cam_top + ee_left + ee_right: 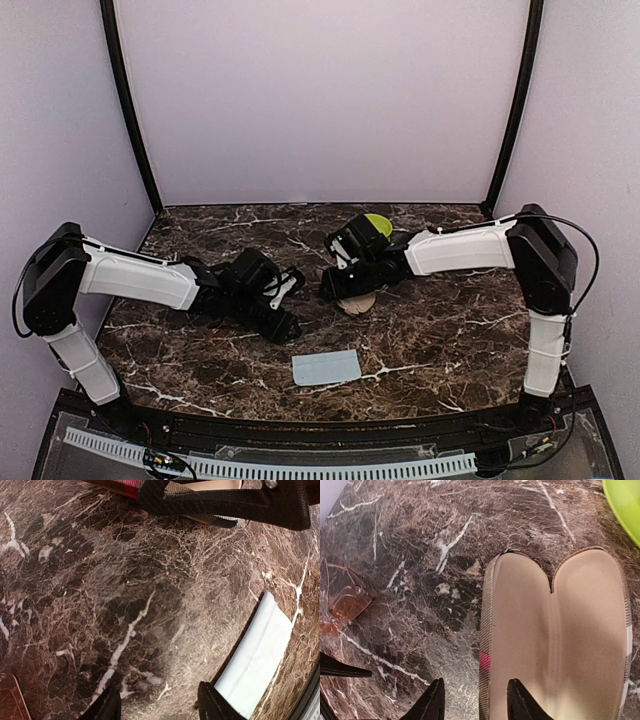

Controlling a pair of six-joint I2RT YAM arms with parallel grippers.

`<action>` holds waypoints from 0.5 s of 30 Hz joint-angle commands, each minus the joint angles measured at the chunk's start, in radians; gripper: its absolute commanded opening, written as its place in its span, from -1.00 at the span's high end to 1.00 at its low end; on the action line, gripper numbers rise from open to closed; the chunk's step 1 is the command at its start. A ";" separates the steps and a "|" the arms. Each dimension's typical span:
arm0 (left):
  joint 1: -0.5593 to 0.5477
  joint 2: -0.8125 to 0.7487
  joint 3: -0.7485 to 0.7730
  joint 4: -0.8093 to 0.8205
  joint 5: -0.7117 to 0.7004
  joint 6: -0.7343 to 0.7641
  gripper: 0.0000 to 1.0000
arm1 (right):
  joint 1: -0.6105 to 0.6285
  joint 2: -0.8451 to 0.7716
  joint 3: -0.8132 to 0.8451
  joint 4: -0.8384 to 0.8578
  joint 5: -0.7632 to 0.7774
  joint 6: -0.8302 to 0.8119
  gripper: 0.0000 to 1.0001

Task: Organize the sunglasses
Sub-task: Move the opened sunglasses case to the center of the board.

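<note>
The sunglasses [342,600], with amber lenses, lie on the marble at the left of the right wrist view; a brown corner of them shows in the left wrist view [9,700]. A beige case [560,645] with plaid trim lies flat; it also shows in the top view [360,301]. My right gripper [476,706] is open, low over the case, with the case's left edge between its fingers; it is at the table's middle in the top view [332,290]. My left gripper [160,711] is open and empty over bare marble [285,323], left of the case.
A light blue cloth [327,367] lies flat near the front middle and shows at the right of the left wrist view [255,655]. A lime green object [378,226] sits behind the right gripper [625,505]. The two grippers are close together.
</note>
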 commanded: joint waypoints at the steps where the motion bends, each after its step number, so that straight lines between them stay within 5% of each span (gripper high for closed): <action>1: 0.012 -0.048 -0.024 -0.003 0.002 -0.002 -0.07 | -0.004 0.029 0.055 -0.053 -0.033 -0.080 0.22; 15: 0.020 -0.025 -0.011 0.002 0.012 0.006 -0.07 | -0.004 -0.015 0.003 -0.094 -0.106 -0.225 0.80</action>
